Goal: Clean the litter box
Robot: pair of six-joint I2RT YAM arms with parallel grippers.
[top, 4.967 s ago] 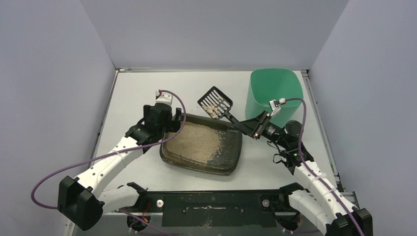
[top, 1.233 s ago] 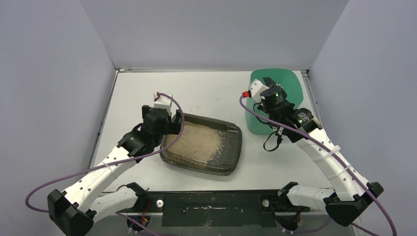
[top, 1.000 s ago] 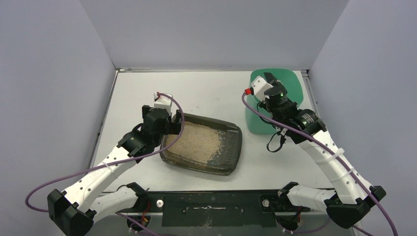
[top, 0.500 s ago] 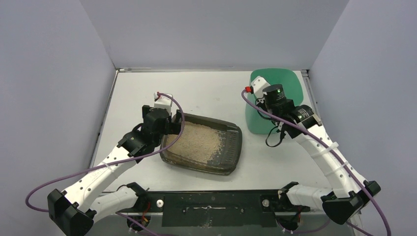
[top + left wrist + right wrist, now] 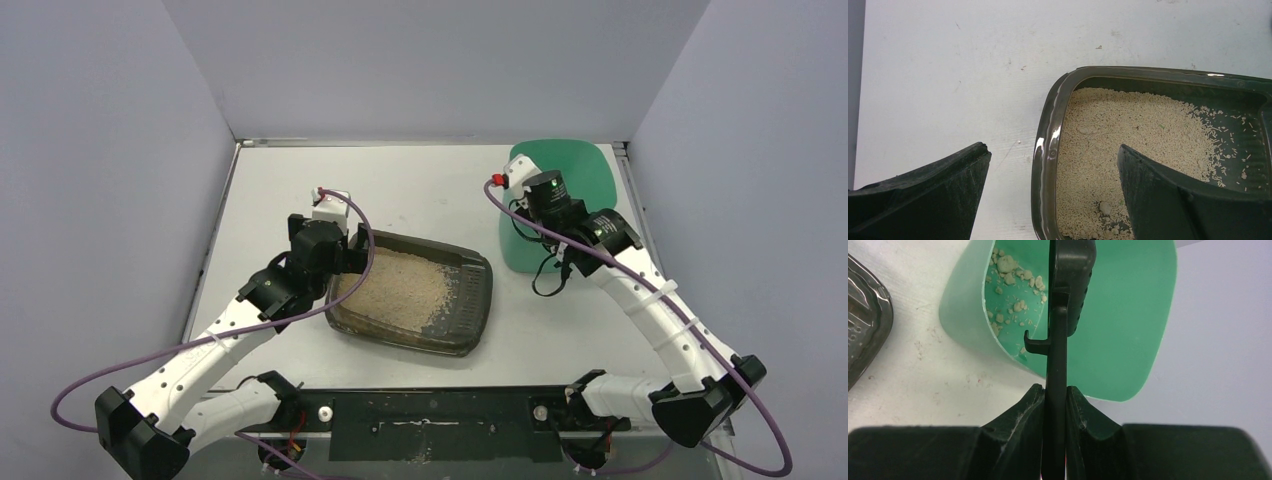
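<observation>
The litter box (image 5: 482,296), a shallow dark tray of beige granules, lies mid-table. My left gripper (image 5: 338,262) stands open astride its left rim (image 5: 1045,150), one finger (image 5: 928,200) outside over the table and the other finger (image 5: 1188,200) above the granules (image 5: 1138,125). A few small clumps (image 5: 1104,207) lie near that inner finger. My right gripper (image 5: 1055,390) is shut on the handle of the black scoop (image 5: 1068,290), which is turned edge-on over the mint-green bin (image 5: 1128,315). Beige clumps (image 5: 1013,270) lie inside the bin. In the top view the right wrist (image 5: 548,192) hides the scoop.
The green bin (image 5: 585,165) stands at the back right, close to the right wall. A corner of the litter box (image 5: 868,330) shows left of the bin. Grey walls close in the table on three sides. Purple cables loop from both arms.
Five seconds ago the scoop held clumps beside the bin; it now hangs over the bin. Over the last second the right wrist shifted slightly left. The left arm has not moved.
</observation>
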